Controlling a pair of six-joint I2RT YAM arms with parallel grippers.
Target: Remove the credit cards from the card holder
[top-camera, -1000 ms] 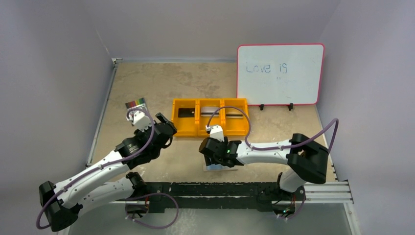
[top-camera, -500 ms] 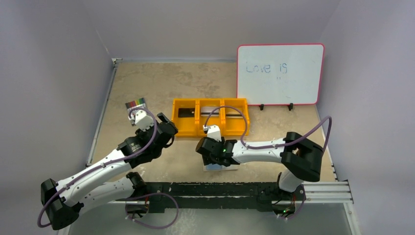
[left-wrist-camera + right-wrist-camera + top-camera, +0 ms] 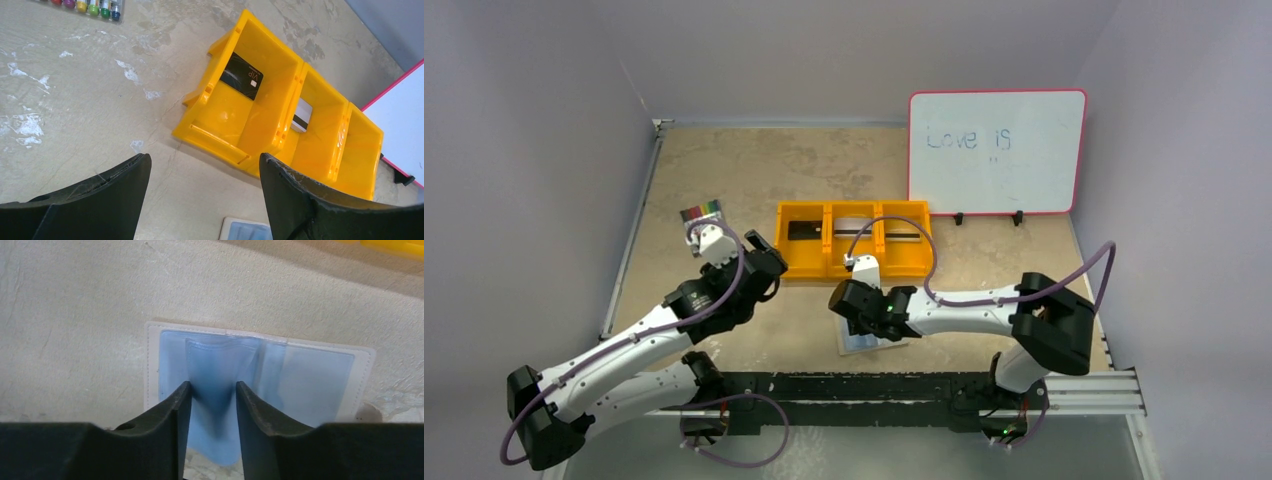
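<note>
Work surface: a mottled beige table (image 3: pixel 824 160) with white scuff marks, enclosed by plain grey-lilac walls (image 3: pixel 844 50).

An orange three-compartment tray (image 3: pixel 210 137) sits mid-table. A black card (image 3: pixel 242 76) lies in its 9 o'clock compartment.

A whiteboard (image 3: pixel 996 150) stands at the table's 1 o'clock corner. A marker pack (image 3: pixel 702 211) lies at 9 o'clock of the tray.

The card holder (image 3: pixel 310 380) lies flat and opened on the table at 6 o'clock of the tray.

The right gripper (image 3: pixel 212 387) straddles a raised blue panel of the card holder. It cannot be told whether the fingers are clamped on it.

The left gripper (image 3: pixel 205 160) is spread wide and holds nothing.
</note>
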